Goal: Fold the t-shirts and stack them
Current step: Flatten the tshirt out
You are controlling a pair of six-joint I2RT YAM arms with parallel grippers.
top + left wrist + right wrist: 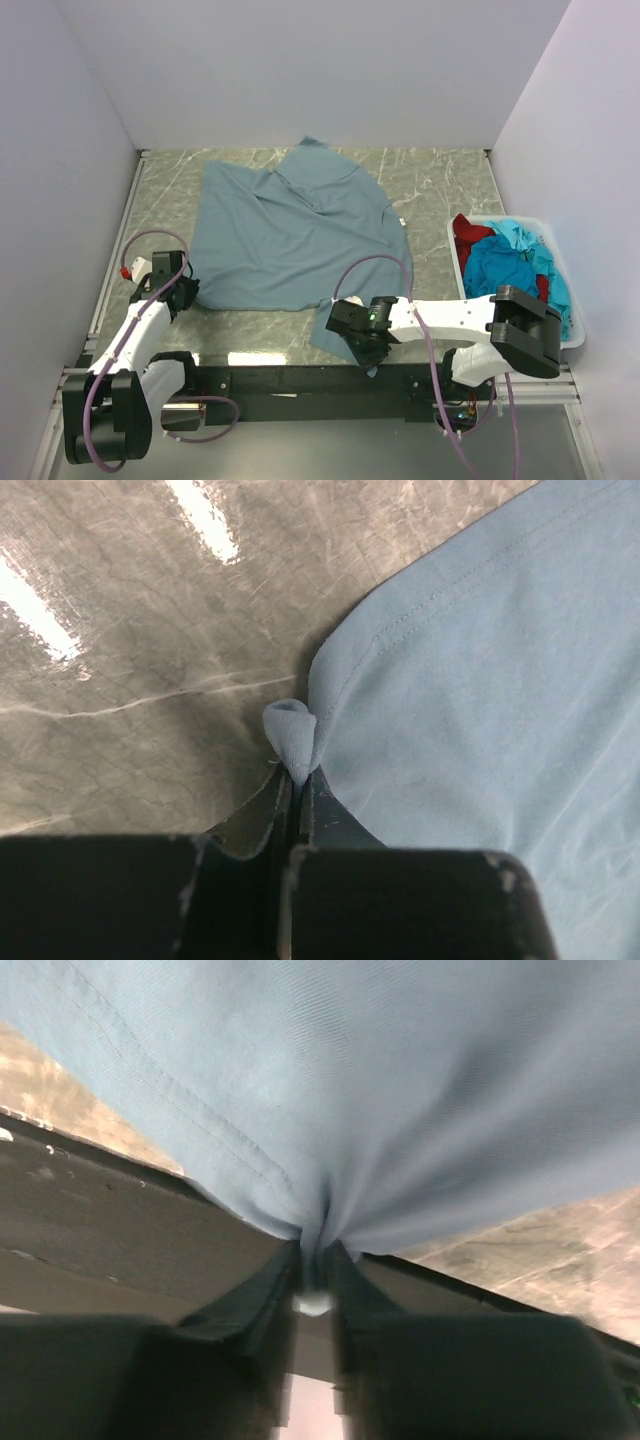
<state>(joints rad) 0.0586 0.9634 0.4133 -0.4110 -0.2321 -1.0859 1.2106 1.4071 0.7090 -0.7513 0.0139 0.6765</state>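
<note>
A muted grey-blue t-shirt lies spread on the marble table, partly rumpled. My left gripper is shut on its near left corner; in the left wrist view the jaws pinch a small fold of the cloth, and my left gripper rests low on the table. My right gripper is shut on the shirt's near right corner at the table's front edge; the right wrist view shows the cloth bunched between my right gripper's jaws. Turquoise-blue t-shirts and a dark red one lie in the bin.
A white plastic bin stands at the right of the table, against the right wall. White walls close in the back and both sides. A black rail runs along the table's near edge.
</note>
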